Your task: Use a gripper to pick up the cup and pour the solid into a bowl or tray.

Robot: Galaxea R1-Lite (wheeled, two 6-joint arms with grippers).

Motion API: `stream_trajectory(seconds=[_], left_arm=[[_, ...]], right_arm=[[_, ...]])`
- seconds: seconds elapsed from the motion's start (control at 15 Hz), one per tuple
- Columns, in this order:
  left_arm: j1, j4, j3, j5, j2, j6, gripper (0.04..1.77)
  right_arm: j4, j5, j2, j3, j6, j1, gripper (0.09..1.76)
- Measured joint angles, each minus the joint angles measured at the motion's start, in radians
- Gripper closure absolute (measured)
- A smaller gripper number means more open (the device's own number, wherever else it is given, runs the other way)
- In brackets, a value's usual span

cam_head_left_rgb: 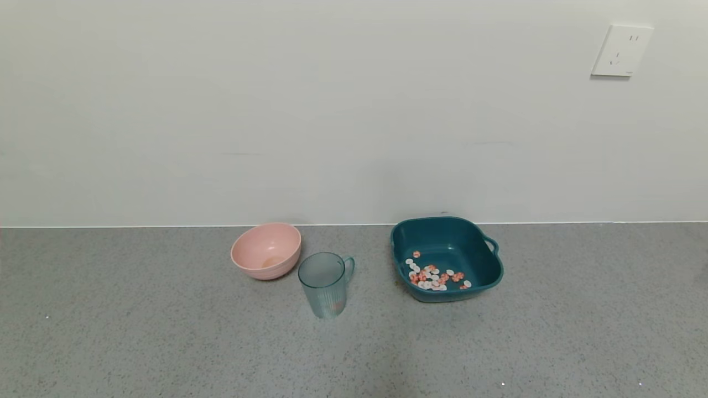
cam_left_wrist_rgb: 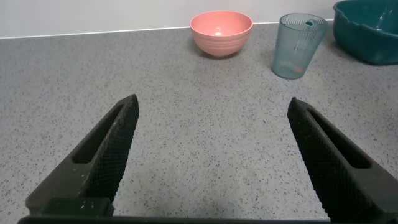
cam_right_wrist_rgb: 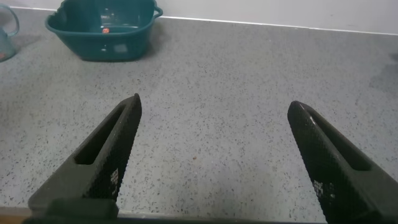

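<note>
Both our claws, left claw (cam_left_wrist_rgb: 211,158) and right claw (cam_right_wrist_rgb: 214,158), are hovering spread apart over the grey speckled tabletop (cam_head_left_rgb: 166,342); one ribbed translucent blue-grey plastic cup (cam_head_left_rgb: 325,284) is standing between one round pink bowl (cam_head_left_rgb: 266,251) and one dark teal squarish tray (cam_head_left_rgb: 446,257) carrying orange-pink and white flat pieces (cam_head_left_rgb: 434,276).

One cup (cam_head_left_rgb: 326,284), one pink bowl (cam_head_left_rgb: 266,251), one tray (cam_head_left_rgb: 446,258), two tools (cam_left_wrist_rgb: 211,155) (cam_right_wrist_rgb: 214,155)

A speckled grey bench (cam_head_left_rgb: 166,331) is seen below a plain off-white wall (cam_head_left_rgb: 332,110). A pink bowl (cam_head_left_rgb: 266,251), a translucent blue-grey ribbed cup (cam_head_left_rgb: 325,284) and a dark teal tray (cam_head_left_rgb: 447,257) with orange-pink and white pieces (cam_head_left_rgb: 434,276) are shown. Black tool fingers (cam_left_wrist_rgb: 112,149) are textured.
</note>
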Motion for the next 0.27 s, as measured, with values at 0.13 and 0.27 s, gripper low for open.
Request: stream_trajectory(seconds=[0.13,0.27], left_arm=[[0.0,0.001,0.0,0.0,0.0,-0.002,0.09],[0.0,0.002,0.0,0.0,0.0,-0.003,0.09]], right_arm=[[0.0,0.0,0.0,0.0,0.0,0.0,0.14],[0.001,0.0,0.0,0.0,-0.001,0.0,0.14]])
